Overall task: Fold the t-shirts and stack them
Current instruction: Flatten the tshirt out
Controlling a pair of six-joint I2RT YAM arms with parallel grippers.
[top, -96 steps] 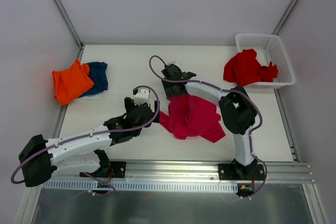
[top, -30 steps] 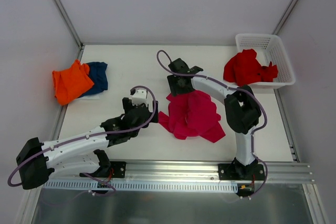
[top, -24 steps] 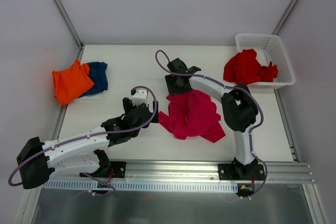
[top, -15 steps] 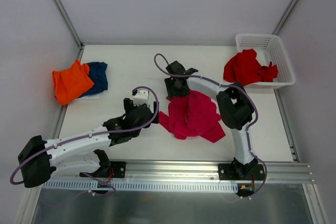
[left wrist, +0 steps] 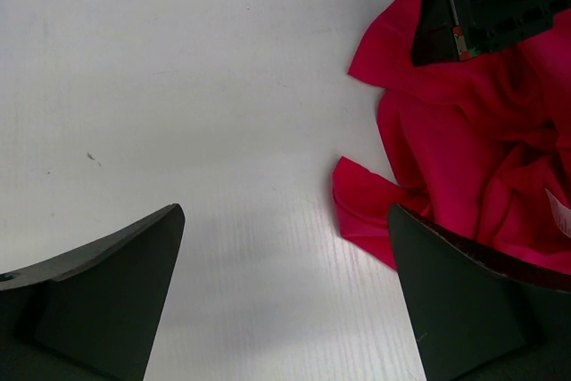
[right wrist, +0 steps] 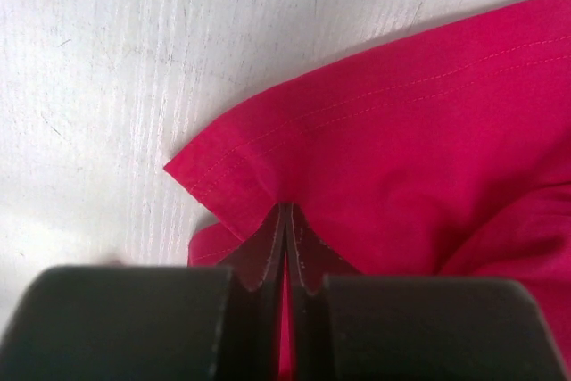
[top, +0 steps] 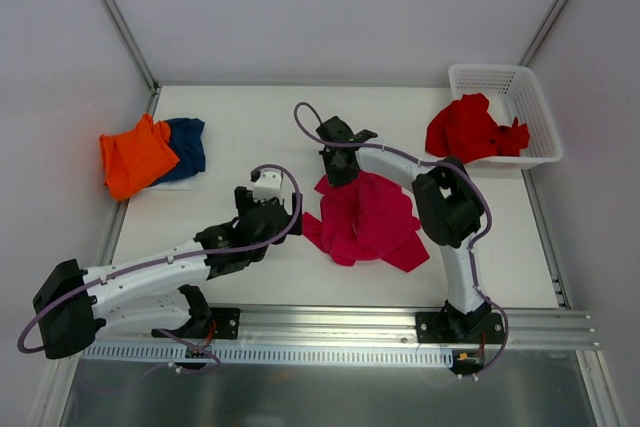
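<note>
Right wrist view: right end effector (right wrist: 285, 213) clamped closed, fingertips pinching a hem corner of the magenta-pink t-shirt (right wrist: 401, 131). The stitched hem runs away from the tips up and to the right, with bare tabletop (right wrist: 107, 69) ahead and to the left. Top view: right end effector (top: 335, 172) sits at the shirt's far-left corner. The crumpled bulk of the magenta-pink t-shirt (top: 370, 219) spreads from it back toward the arm bases and to the right, no clear long axis.

Left end effector (left wrist: 284, 211) spread wide, holding nothing, over bare tabletop. The shirt lies to its right, near edge just beside or under its right finger, can't tell which.

Judgement: right arm has the grip, so pulling this corner outward to flatten looks next. Left arm is near the shirt's left edge.

Orange t-shirt (top: 135, 155) and navy t-shirt (top: 187, 145) touching, well left of both end effectors. Red t-shirt (top: 470, 129) hangs over the basket (top: 490, 68) rim, well right.
</note>
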